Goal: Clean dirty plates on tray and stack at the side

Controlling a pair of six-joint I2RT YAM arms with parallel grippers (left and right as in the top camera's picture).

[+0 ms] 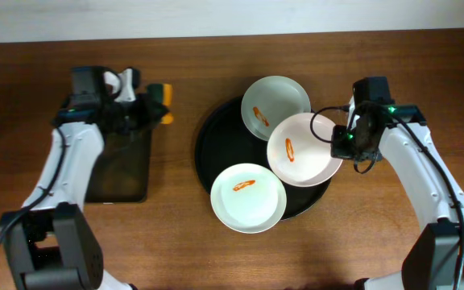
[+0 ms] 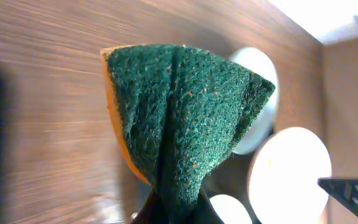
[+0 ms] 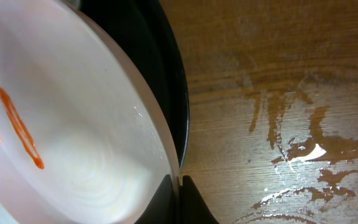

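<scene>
Plate (image 1: 303, 150) — smeared — held by right claw (image 3: 180, 182); left claw (image 1: 150, 109) grips sponge (image 2: 179, 118).

Seen from above, the three plates (image 1: 248, 197) cover most of the tray (image 1: 208, 153). In the left wrist view the sponge (image 2: 185, 118) hides nearly all of the left gripper (image 2: 174, 210) and parts of two plates, and the table (image 2: 48, 143) is blurred. In the right wrist view the plate (image 3: 73, 143) runs off the left and top edges, and the right gripper (image 3: 180, 199) is cut off at the bottom.

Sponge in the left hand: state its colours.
The sponge has a dark green scouring face over orange; left wrist view shows it best.
</scene>
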